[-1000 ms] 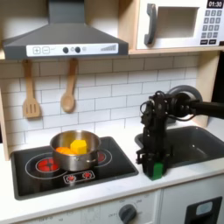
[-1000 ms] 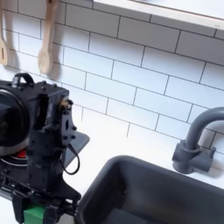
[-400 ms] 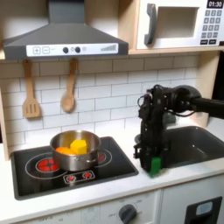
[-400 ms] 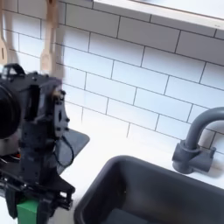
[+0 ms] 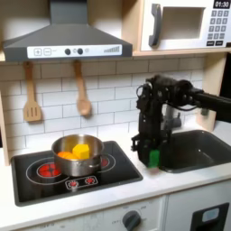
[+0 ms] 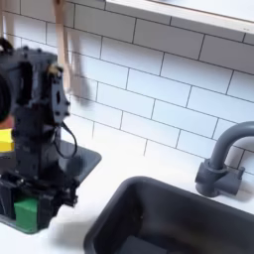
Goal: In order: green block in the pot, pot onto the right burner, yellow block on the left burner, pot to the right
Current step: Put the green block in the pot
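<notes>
**Green block lifted and carried toward the stove**

White counter with a tiled wall behind. The gripper point(image 5: 152, 159) is pinching the green block point(image 5: 153, 159) between its fingers, held clear of the counter at centre-right of the first exterior view. Compared with 1.0 s ago, both are higher and further toward the first exterior view's left, now just beside the cooktop point(image 5: 54, 180) edge. In the second exterior view the block point(image 6: 27, 209) sits at lower left. The pot point(image 5: 76, 154) stands on the cooktop, left of centre, with the yellow block point(image 5: 81, 150) inside it.
</notes>
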{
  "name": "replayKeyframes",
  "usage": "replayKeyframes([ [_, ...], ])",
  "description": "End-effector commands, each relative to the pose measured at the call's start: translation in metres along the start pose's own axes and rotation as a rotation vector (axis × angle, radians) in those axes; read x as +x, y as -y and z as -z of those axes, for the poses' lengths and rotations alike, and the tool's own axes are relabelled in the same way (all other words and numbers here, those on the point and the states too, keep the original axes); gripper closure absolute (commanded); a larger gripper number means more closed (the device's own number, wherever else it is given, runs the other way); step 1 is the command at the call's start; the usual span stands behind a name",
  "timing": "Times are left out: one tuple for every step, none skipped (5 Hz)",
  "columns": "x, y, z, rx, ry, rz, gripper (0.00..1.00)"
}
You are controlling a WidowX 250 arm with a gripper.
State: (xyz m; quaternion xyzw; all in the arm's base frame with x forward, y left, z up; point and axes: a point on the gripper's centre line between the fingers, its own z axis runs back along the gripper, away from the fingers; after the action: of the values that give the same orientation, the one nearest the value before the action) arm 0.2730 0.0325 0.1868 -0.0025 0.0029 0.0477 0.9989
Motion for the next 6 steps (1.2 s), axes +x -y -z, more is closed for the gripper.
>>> replayKeyframes([
  [0.017, -0.018, -0.025, -0.002, 0.071, -0.060, 1.00],
  [0.027, -0.027, -0.036, 0.005, 0.115, -0.082, 1.00],
  [0.039, -0.040, -0.036, 0.015, 0.121, -0.112, 1.00],
  [0.053, -0.055, -0.041, 0.024, 0.148, -0.152, 1.00],
  [0.062, -0.066, -0.041, 0.032, 0.158, -0.182, 1.00],
  [0.075, -0.075, -0.038, 0.041, 0.162, -0.206, 1.00],
])
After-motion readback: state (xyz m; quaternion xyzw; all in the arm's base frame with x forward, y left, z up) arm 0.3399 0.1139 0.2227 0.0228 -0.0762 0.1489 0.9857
